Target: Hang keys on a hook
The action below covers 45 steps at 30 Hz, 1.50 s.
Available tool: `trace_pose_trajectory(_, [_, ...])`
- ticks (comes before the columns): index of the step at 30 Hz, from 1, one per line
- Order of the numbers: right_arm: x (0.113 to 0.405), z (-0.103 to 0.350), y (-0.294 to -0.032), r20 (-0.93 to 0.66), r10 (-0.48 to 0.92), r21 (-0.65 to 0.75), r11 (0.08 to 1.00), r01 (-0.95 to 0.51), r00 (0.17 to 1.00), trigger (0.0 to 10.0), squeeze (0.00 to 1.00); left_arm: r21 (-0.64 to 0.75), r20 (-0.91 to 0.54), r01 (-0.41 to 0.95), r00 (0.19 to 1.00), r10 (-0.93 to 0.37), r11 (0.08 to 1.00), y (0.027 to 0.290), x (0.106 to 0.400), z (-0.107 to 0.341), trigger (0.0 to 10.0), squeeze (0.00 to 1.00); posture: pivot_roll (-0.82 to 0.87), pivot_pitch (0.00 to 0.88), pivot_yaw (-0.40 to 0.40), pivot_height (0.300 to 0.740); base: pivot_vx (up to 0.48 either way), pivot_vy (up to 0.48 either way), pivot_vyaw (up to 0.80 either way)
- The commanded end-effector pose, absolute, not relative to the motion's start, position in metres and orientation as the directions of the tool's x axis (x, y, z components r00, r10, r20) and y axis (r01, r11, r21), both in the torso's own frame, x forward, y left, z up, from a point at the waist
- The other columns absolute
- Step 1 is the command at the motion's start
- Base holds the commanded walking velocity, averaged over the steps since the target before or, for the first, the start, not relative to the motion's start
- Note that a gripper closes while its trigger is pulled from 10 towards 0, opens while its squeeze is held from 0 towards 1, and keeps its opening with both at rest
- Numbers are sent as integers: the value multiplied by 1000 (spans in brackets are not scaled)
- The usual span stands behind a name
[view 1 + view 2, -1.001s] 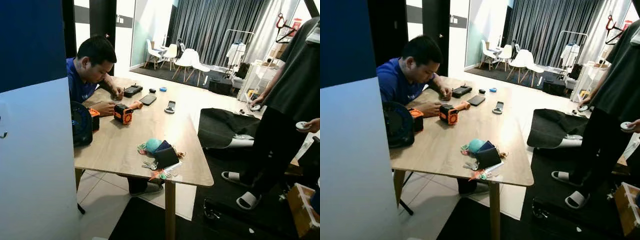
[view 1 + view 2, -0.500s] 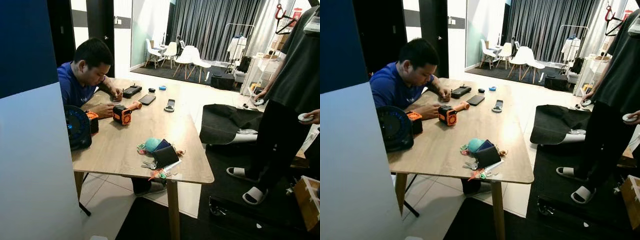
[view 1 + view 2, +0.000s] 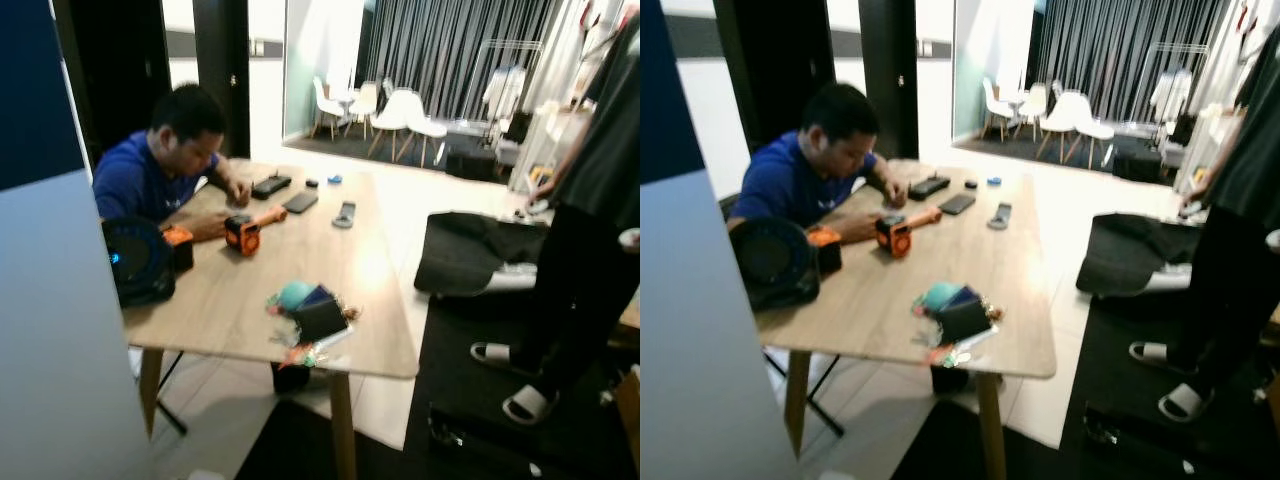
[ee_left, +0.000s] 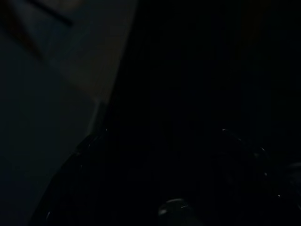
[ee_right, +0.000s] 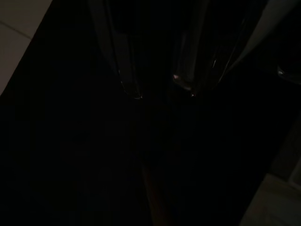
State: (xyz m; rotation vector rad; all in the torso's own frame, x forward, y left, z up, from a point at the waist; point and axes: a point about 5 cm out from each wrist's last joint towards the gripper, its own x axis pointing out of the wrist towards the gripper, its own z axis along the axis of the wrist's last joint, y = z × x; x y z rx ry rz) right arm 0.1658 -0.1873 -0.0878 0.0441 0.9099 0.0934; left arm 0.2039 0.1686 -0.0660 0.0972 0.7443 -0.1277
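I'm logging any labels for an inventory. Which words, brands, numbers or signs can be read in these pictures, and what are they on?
None can be read.
The orange and black device on the table: any marking is too blurred.
The dark wallet and keys near the table's front edge: no legible text.
The round black fan: a small blue light, no readable label.
Both wrist views are too dark.

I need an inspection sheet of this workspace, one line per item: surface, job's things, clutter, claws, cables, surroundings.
Surface: wooden table, mostly bare in the middle.
Job's things: keys at the table's near edge, beside a dark wallet; hook: nothing seen.
Clutter: teal ball, orange tool, round black fan, phone, remote.
Claws: right claw hangs in the dark over the floor, fingers apart; left claw too dark to judge.
Cables: nothing seen.
Surroundings: seated person at the table, standing person on the right, white chairs and curtains behind.
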Motion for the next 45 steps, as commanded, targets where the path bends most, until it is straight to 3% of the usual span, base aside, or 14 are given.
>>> trace_pose_trajectory(1, [161,-90,-187,-793,95,83,995,-47,602,10000,0,58,-694,168,715,-81,984,174,201,-68,10000,0,80,0,-39,740,0,0,0])
trace_pose_trajectory(10, [158,-91,-189,-794,88,84,996,-34,602,10000,0,65,-704,188,704,-89,980,174,204,-67,10000,0,79,0,-28,740,0,0,0])
trace_pose_trajectory(16, [159,-91,-188,-792,87,89,996,-27,605,10000,0,75,-714,224,693,-105,972,172,203,-67,10000,0,75,3,-21,740,0,-459,0])
trace_pose_trajectory(38, [161,-90,-185,-786,71,88,996,-3,614,10000,0,76,-714,238,691,-113,968,174,208,-65,10000,0,76,9,-3,740,0,0,0])
trace_pose_trajectory(41, [162,-89,-188,-778,48,74,997,15,626,10000,0,91,-703,245,702,-112,965,174,210,-64,10000,0,76,10,-1,740,0,0,0])
trace_pose_trajectory(44, [172,-82,-202,-736,-38,7,998,63,676,10000,0,92,-682,256,720,-126,962,173,212,-61,10000,0,79,10,-1,740,0,0,0])
trace_pose_trajectory(45, [183,-72,-216,-676,-118,-50,992,114,727,10000,0,81,-660,264,737,-147,961,172,213,-58,10000,0,77,12,3,740,0,0,0])
